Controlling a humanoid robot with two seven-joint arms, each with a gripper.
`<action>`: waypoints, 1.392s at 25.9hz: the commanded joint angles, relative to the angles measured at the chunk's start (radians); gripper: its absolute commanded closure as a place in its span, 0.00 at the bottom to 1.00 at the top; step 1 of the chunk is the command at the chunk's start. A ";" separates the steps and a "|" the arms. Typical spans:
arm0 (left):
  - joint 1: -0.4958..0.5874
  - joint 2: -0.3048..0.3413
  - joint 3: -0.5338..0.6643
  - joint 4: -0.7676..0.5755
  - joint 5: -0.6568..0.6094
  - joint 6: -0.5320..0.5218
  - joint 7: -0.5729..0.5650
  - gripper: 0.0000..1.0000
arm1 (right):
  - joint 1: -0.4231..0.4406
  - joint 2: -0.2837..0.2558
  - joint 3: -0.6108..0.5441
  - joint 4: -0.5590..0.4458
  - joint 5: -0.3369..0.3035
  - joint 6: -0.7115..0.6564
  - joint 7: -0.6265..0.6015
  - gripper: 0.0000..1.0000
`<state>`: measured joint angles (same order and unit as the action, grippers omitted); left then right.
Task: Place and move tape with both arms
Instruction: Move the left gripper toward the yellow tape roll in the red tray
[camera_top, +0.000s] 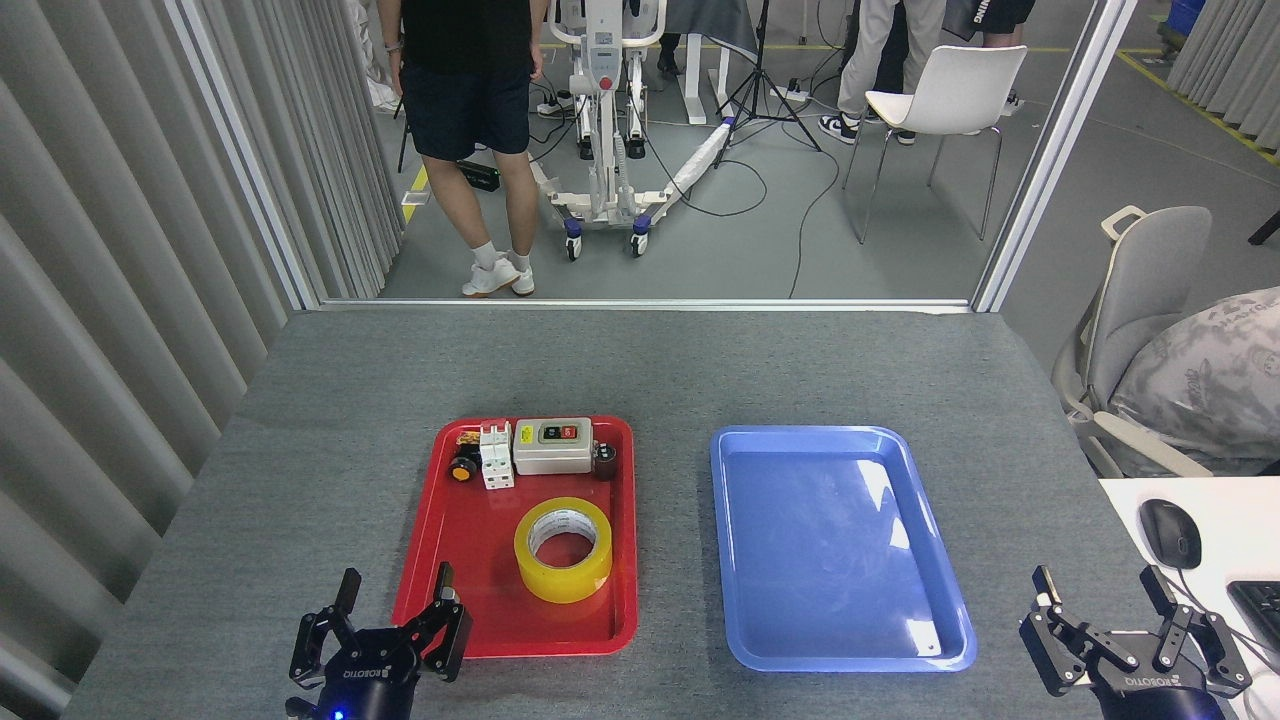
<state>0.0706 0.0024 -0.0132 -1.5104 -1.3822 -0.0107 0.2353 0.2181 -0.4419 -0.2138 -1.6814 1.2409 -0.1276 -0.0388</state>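
Tape lies flat in the red tray, in its near half toward the right wall, hole facing up, well apart from the switch box and the small parts along the tray's far edge. The blue tray sits empty to the right, nearer the tabletop's right edge.

Both tools hang low at the near edge with fingers spread wide and nothing held — the left tool just over the red tray's near-left corner, the right tool beyond the blue tray's near-right corner.

The left tool is closest, so the pick looks to be its job. A sound grasp would likely come from above, one finger into the core and one outside the wall, pinching the band — the roll seems too wide to span whole. Approaching from the tray's near side should avoid the right wall, which stands close to the roll.
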 joint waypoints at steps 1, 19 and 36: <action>0.000 0.001 -0.001 0.003 -0.003 0.000 0.006 0.00 | 0.003 -0.064 0.048 -0.004 -0.073 0.022 -0.006 0.00; -0.077 -0.013 -0.011 0.052 0.003 0.011 0.012 0.01 | -0.006 -0.075 0.148 -0.006 -0.087 0.083 -0.078 0.00; -0.361 -0.058 -0.073 0.355 -0.014 0.092 0.030 0.00 | 0.006 -0.077 0.163 -0.001 -0.086 0.146 -0.081 0.00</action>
<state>-0.2293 -0.0548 -0.0649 -1.2224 -1.3950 0.0426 0.2504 0.2148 -0.5174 -0.0515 -1.6830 1.1551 0.0178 -0.1190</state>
